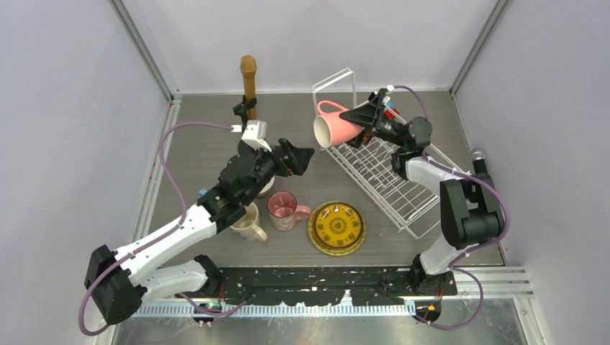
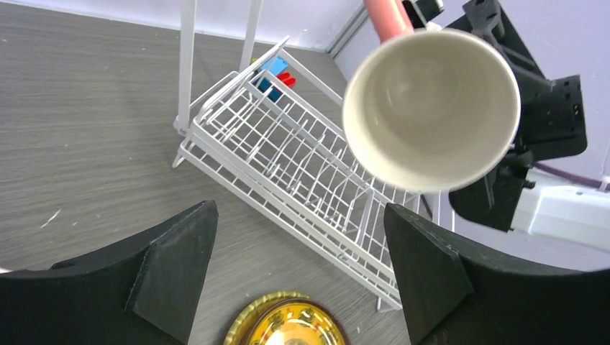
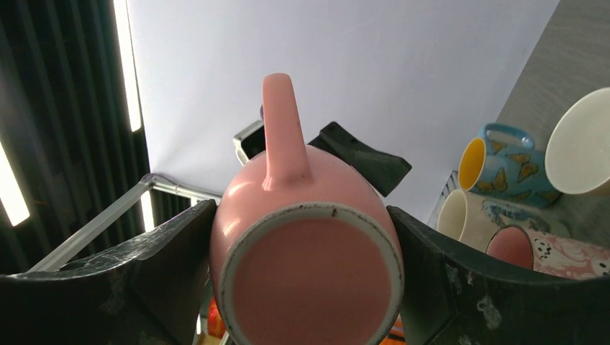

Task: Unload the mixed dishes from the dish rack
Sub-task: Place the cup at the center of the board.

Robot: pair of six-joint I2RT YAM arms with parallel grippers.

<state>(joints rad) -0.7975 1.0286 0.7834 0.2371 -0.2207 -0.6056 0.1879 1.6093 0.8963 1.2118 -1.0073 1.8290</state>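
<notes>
A pink mug point(image 1: 334, 128) with a cream inside hangs tipped on its side over the far end of the white wire dish rack point(image 1: 381, 172), clamped in the right pincer point(image 1: 354, 121), handle up and mouth facing left. The rack lies slantwise on the worktop point(image 1: 208, 144). Near its front corner a yellow patterned plate point(image 1: 337, 228) lies flat. Beside the plate a speckled pink mug point(image 1: 284, 208) and a cream mug point(image 1: 248, 223) stand upright.

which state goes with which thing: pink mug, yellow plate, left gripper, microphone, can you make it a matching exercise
1 pink mug
2 yellow plate
3 left gripper
4 microphone

a open, holding nothing
b lying flat on the table
c standing upright at the back
d clamped in the right gripper

Pairs: 1-d, 2-b, 3-a, 4-c
</notes>
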